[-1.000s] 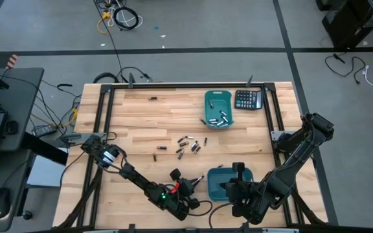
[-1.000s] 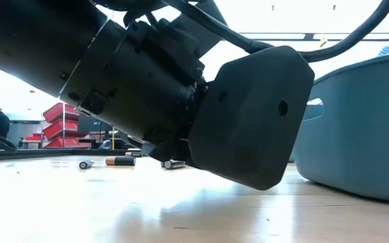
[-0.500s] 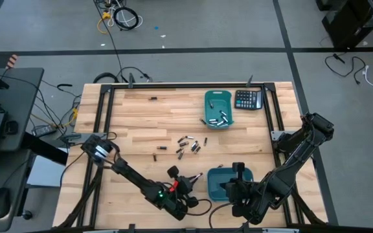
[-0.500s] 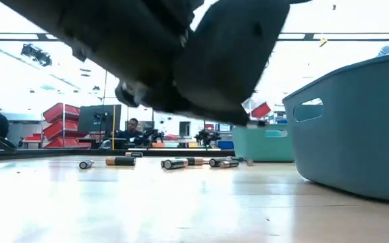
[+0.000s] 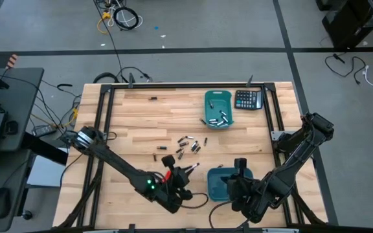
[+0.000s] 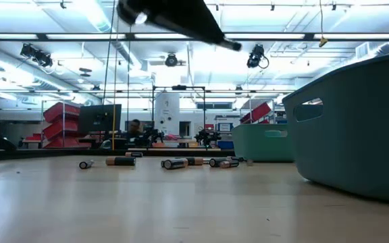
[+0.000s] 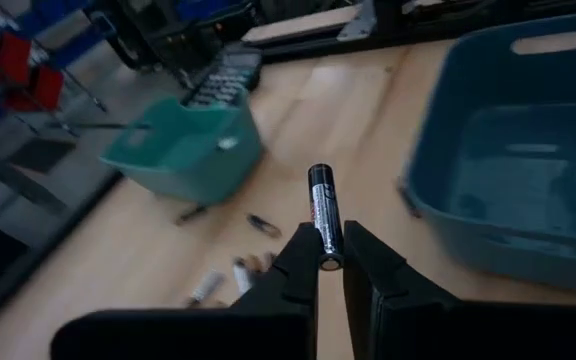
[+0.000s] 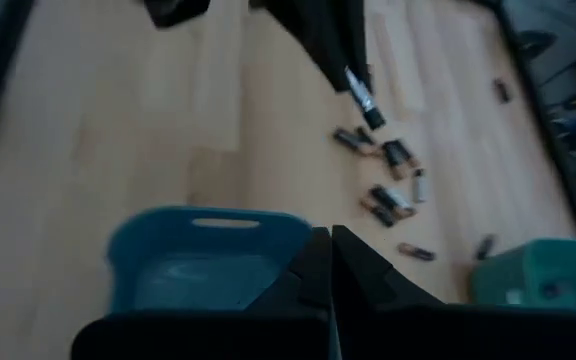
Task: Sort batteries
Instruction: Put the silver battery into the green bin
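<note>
My left gripper (image 5: pixel 188 171) hangs above the table's near middle, just left of the near teal bin (image 5: pixel 228 183), and is shut on one black battery (image 7: pixel 322 212). The low view shows that battery's tip (image 6: pixel 229 45) high above the table. Several loose batteries (image 5: pixel 186 144) lie on their sides on the wood at mid-table. More batteries lie inside the far teal bin (image 5: pixel 217 109). My right gripper (image 8: pixel 323 250) is shut with nothing in it above the near bin's (image 8: pixel 208 262) far rim. My left gripper pinches the black battery's rear end (image 7: pixel 329 256) between its two fingertips (image 7: pixel 301 262). The battery lies along the fingers and sticks out forward past them. The fingers slant slightly down toward the table's far right. The battery is lifted clear of the table.
A black calculator (image 5: pixel 248 99) lies beside the far bin at the table's far right. One stray battery (image 5: pixel 153 98) rests near the far edge. Bare wood stretches across the table's left half and between the two bins.
My left gripper has risen from just above the table, near the low camera, to well above it. It stayed shut on the battery and rolled a little. In the low view it has gone from filling the picture to showing only at the top.
</note>
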